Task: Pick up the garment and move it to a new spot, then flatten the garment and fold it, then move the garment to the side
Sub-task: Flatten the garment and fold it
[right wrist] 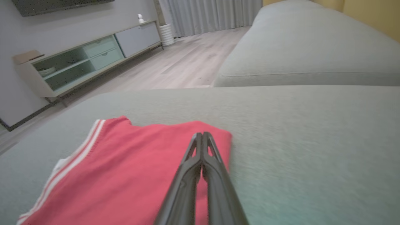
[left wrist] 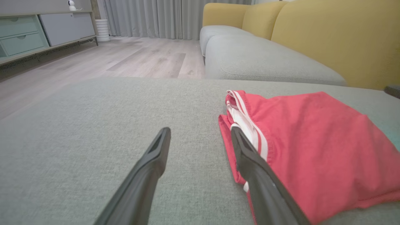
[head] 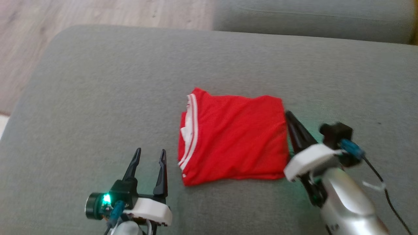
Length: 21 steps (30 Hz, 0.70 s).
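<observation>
The garment (head: 233, 138) is a red shirt with white-striped trim, folded into a rough square in the middle of the grey sofa cushion (head: 114, 91). My left gripper (head: 150, 152) stands open just left of its lower left corner, nothing between the fingers. In the left wrist view the garment (left wrist: 315, 140) lies right of the open left gripper (left wrist: 200, 131), whose right finger (left wrist: 250, 159) overlaps the striped edge. My right gripper (head: 288, 114) is shut and empty, tips at the garment's right edge. In the right wrist view the shut right gripper (right wrist: 201, 135) sits over the garment (right wrist: 131, 168) near its far right corner.
The cushion ends at the left over a wooden floor (head: 98, 13). Another grey seat cushion (head: 313, 16) lies behind, with a yellow backrest (left wrist: 337, 37). A low cabinet (right wrist: 81, 62) stands by the wall across the floor. Bare cushion surrounds the garment.
</observation>
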{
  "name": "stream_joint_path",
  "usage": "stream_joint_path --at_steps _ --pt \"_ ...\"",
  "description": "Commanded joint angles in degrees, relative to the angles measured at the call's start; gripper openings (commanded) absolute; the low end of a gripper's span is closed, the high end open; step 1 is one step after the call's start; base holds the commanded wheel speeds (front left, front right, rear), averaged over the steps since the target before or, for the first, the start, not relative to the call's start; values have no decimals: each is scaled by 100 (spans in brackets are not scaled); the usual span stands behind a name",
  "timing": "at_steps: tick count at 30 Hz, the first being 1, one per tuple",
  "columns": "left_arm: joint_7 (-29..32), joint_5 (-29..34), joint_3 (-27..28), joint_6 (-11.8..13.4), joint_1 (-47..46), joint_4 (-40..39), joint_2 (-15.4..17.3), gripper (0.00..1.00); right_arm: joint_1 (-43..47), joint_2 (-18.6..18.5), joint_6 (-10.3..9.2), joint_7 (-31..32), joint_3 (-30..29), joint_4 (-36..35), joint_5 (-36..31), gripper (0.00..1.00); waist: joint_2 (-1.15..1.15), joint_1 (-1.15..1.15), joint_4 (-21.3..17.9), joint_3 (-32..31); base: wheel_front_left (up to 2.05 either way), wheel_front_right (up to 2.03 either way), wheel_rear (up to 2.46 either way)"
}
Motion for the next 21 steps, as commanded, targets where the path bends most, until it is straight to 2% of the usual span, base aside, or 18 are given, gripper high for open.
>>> stream_joint_path --at_steps 1,7,8,9,10,14,21 --pt "-56 28 201 49 -220 -131 15 100 129 37 -4 -57 -51 -167 -137 0 0 0 -173 -103 0 0 0" --pt "-56 99 376 131 -116 -97 15 100 557 61 -4 -57 -972 -288 -556 0 0 0 -427 -244 0 0 0" --pt "-56 126 413 135 -89 -97 15 100 620 71 -4 -57 -1077 -323 -595 24 0 0 -461 -271 0 0 0" --pt "-56 152 449 130 -58 -99 15 100 682 80 -4 -57 -1172 -360 -636 88 0 0 -485 -293 0 0 0" --pt "-56 180 491 122 -21 -97 15 100 740 89 -4 -57 -1244 -392 -683 100 0 0 -508 -321 0 0 0" --pt "-56 242 622 96 124 -72 15 100 968 127 -4 -57 -1455 -494 -821 100 0 0 -552 -444 0 0 0" --pt "-56 317 695 50 289 -109 15 100 1187 156 -4 -57 -1447 -529 -806 100 0 0 -552 -535 0 0 0"
